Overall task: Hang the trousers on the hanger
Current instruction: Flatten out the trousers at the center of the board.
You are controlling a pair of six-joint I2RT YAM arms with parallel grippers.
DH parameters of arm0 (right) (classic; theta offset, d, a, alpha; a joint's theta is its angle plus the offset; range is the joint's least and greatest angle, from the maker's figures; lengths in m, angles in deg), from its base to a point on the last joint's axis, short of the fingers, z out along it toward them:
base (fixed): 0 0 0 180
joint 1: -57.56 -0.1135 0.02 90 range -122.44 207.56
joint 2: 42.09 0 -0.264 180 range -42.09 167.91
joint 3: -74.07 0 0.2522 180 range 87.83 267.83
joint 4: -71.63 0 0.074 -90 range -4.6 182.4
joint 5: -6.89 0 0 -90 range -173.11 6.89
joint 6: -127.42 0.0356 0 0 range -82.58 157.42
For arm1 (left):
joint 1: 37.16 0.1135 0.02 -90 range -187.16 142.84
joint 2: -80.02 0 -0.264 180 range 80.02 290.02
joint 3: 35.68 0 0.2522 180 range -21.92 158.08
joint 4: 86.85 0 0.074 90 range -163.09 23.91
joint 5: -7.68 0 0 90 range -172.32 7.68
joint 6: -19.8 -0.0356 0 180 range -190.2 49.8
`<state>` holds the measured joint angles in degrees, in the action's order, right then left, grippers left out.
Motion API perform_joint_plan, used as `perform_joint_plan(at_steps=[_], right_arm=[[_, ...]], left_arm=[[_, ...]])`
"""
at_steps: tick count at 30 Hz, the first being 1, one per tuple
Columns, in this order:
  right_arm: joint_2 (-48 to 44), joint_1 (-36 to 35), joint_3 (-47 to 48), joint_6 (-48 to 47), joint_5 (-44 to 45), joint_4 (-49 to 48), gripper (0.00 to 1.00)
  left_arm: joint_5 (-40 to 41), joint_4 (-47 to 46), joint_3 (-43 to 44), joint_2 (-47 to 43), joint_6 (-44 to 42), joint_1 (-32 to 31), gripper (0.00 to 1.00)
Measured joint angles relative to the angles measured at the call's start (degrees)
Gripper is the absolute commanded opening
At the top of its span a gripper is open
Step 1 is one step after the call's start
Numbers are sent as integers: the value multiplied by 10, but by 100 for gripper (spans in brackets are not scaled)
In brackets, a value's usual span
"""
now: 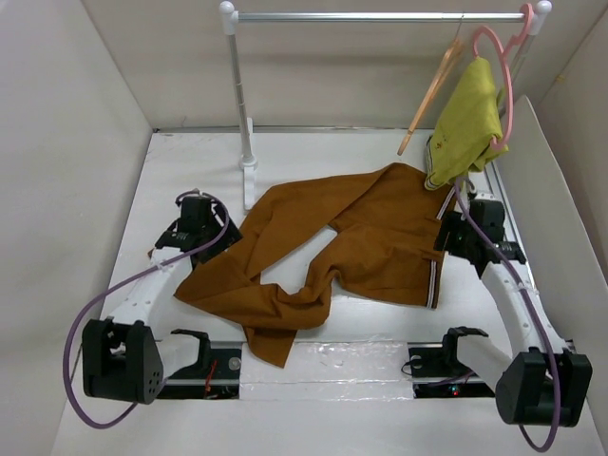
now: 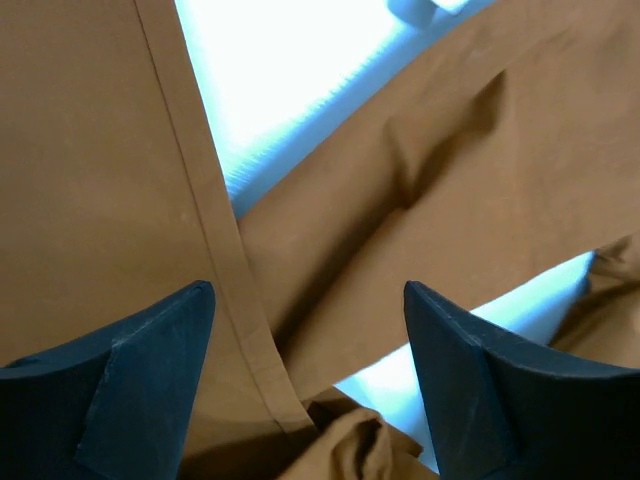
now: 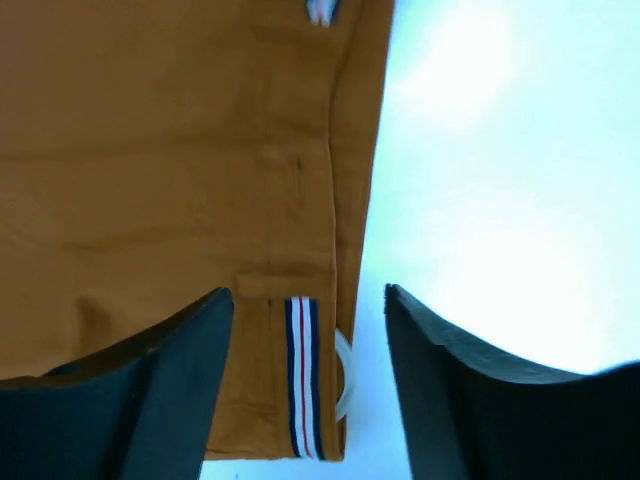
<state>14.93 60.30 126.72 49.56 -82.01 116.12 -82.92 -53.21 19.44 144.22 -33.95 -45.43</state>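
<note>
The rust-brown trousers (image 1: 356, 237) lie spread flat on the white table, legs toward the left and front, striped waistband edge at the right. The wooden hanger (image 1: 432, 90) hangs tilted from the metal rail at the back right. My left gripper (image 1: 204, 220) is open above a trouser leg (image 2: 430, 190); its fingers straddle folded cloth without touching it. My right gripper (image 1: 463, 228) is open at the waistband corner, where a blue-white-red striped tab (image 3: 302, 375) and a white loop show between its fingers (image 3: 460, 400).
A yellow-green garment (image 1: 470, 123) hangs on a pink plastic hanger (image 1: 505, 57) next to the wooden one. The rail (image 1: 380, 16) stands on a post (image 1: 239, 104) at the back left. White walls enclose the table.
</note>
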Motion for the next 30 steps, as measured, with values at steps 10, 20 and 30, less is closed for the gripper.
perform_joint_plan(at_steps=[10,20,30], right_arm=[[-101,-128,4,-57,-112,-12,66],[15,-503,46,-85,-151,-20,89],[261,-631,280,-210,-137,-59,85]], left_arm=[[33,0,80,144,-83,-23,60],[39,-2,124,271,-137,-26,59],[-1,-5,125,277,-153,-21,0]])
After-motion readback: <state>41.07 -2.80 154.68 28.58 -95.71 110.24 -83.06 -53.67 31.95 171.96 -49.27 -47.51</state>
